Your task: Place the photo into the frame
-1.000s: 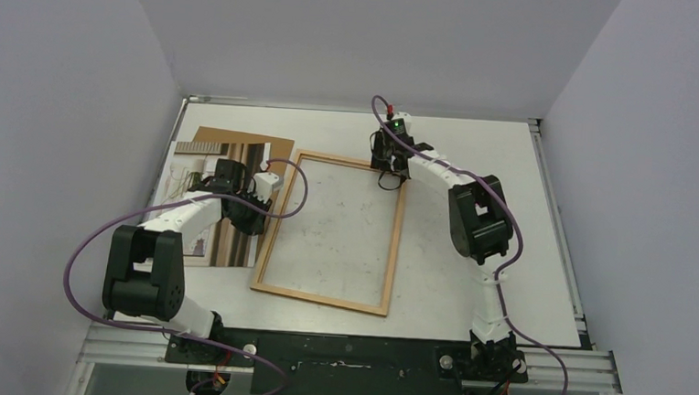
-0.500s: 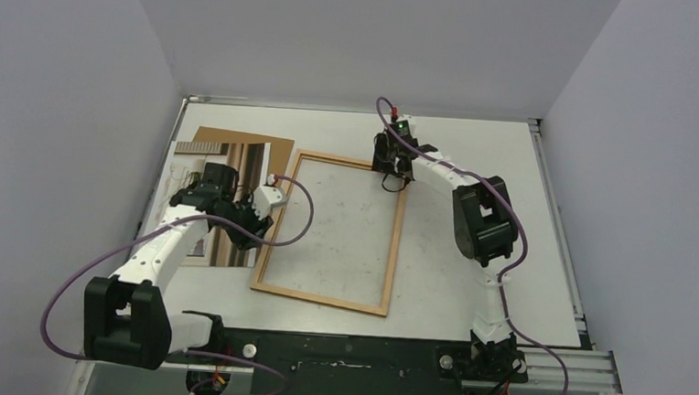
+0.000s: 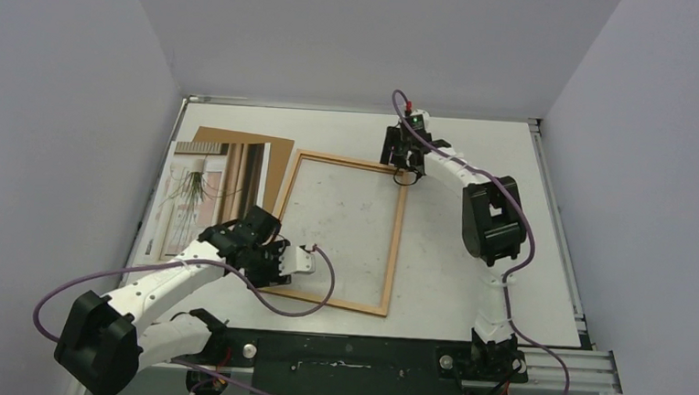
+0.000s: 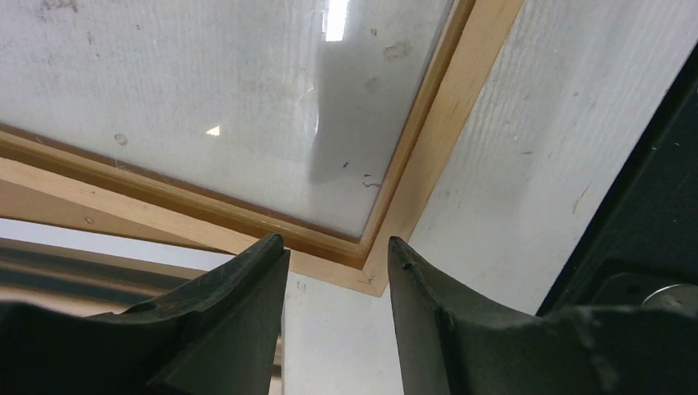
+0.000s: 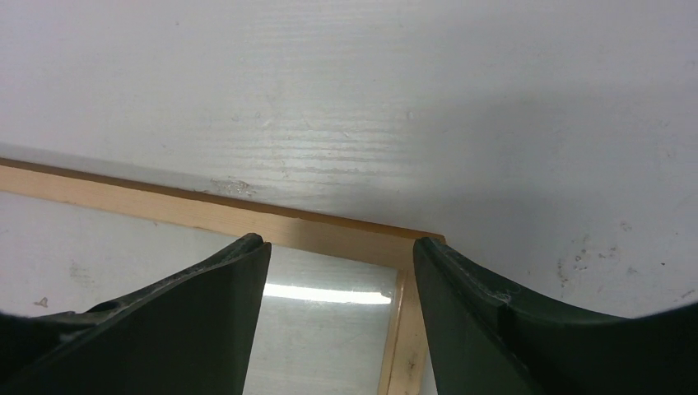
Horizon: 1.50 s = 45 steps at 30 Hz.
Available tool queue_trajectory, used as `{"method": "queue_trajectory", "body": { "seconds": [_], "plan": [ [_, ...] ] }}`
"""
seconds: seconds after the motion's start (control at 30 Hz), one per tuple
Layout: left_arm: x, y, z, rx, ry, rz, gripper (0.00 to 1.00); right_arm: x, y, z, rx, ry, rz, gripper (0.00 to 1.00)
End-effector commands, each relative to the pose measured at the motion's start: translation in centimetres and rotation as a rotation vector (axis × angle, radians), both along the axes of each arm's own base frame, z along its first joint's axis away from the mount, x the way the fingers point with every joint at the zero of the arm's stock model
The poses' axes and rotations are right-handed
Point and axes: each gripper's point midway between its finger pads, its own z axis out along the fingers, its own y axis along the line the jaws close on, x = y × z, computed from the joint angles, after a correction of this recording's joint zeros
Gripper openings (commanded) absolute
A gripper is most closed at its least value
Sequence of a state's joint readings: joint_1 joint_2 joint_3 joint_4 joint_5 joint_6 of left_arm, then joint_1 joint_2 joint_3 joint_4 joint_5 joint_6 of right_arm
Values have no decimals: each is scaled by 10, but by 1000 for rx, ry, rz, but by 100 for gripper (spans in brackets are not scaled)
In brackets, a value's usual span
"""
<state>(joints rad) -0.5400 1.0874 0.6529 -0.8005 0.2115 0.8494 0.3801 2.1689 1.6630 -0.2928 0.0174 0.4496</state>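
Observation:
The frame [image 3: 396, 246], a narrow light-wood border round a clear pane, lies flat mid-table. The photo [image 3: 204, 189], plant stems on beige and brown stripes, lies face up to its left. My left gripper [image 3: 266, 275] hovers at the frame's near left corner. In the left wrist view that gripper [image 4: 337, 247] is open, the corner of the frame [image 4: 436, 140] showing just beyond its tips. My right gripper [image 3: 405, 172] is over the far right corner. Its wrist view shows the gripper [image 5: 342, 243] open and empty above the wooden rail of the frame [image 5: 206, 210].
A plain brown backing sheet [image 3: 280, 157] lies under the photo's far edge, sticking out toward the frame. Grey walls close in the white table [image 3: 477, 150] on three sides. The black base rail [image 3: 345, 353] runs along the near edge.
My left arm has swung off the photo, toward me and right, to the frame's near left corner, its jaws widening. The right gripper shifted slightly farther right and opened more.

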Motion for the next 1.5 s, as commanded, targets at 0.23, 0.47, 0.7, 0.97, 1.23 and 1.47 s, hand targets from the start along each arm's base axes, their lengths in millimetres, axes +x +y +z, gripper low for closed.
{"method": "queue_trajectory", "body": {
  "seconds": [0.23, 0.47, 0.7, 0.97, 1.23, 1.47],
  "plan": [
    [37, -7, 10, 33, -181, 67, 46, 13, -5, 47, 26, -102, -25, 66],
    [42, -20, 13, 0, -160, 99, 46, -17, -25, 64, -20, -121, -95, 75],
    [73, -19, 56, -108, -117, 247, 47, -90, -24, 42, -28, -68, -71, 75],
    [129, 48, 76, -177, -21, 594, 48, -148, -21, 26, -8, -7, -39, 74],
    [126, 93, 34, -74, -3, 655, 47, -172, -24, 1, 8, 41, -28, 63],
    [126, 83, 6, -47, 0, 653, 44, -174, -19, -8, 35, 59, -8, 56]
  ]
}}
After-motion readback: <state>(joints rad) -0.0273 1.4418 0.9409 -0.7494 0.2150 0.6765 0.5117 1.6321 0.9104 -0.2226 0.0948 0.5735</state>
